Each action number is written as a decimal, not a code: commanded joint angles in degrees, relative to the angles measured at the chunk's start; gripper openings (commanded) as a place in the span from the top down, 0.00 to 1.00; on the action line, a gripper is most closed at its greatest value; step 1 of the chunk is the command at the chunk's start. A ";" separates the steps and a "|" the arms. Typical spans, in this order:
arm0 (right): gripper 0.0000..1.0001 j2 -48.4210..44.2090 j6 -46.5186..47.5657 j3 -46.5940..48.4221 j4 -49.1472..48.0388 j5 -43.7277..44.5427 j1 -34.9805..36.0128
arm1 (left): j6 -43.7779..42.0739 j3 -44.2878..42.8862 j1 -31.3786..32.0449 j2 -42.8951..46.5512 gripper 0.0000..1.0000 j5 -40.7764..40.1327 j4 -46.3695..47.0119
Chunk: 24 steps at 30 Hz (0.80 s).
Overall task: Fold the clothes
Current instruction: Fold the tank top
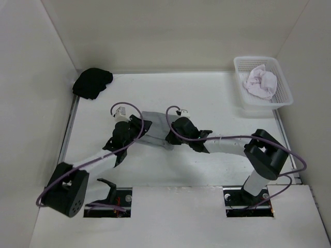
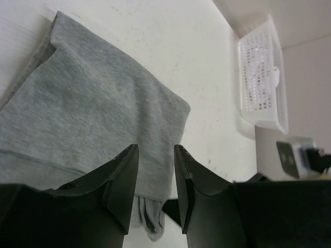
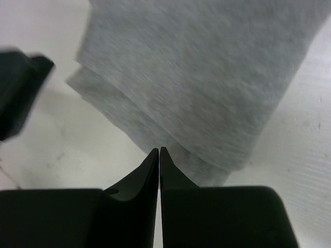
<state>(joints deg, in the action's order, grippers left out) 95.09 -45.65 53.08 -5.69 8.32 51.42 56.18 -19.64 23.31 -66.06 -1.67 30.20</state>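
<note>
A white surface sits boxed in by plain white walls on three sides, evenly lit, a white mesh basket in its far right corner.

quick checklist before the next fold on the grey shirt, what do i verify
1. Left claw ready to grasp: ok, jaws apart just above the grey garment.
2. Right claw free of cloth: cannot tell, jaws shut right at the garment's edge.
3. Folded edges lined up: not ok, a lower layer peeks out past the top one.
4. Garment flat on the table: ok, no big bunching visible.
5. Other items away from the garment: ok, black bundle and basket sit at the far corners.
</note>
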 commanded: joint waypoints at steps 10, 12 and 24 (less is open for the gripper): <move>0.91 -0.25 -1.99 -8.43 -9.60 -1.72 0.39 | 1.47 5.04 -4.02 -12.69 0.69 -1.58 13.31; 0.90 -1.30 -1.81 -9.39 -9.42 -1.72 0.39 | 2.00 7.32 -5.42 -10.76 0.69 -1.23 12.52; 0.50 -21.60 5.56 -10.63 -7.22 -0.23 -3.47 | -2.99 4.53 -1.83 21.57 0.61 -4.99 -12.76</move>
<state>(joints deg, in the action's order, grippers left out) 76.97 -43.81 41.74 -11.05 6.83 50.28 56.95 -10.92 20.08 -50.35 -3.03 25.71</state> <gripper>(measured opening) 0.495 0.380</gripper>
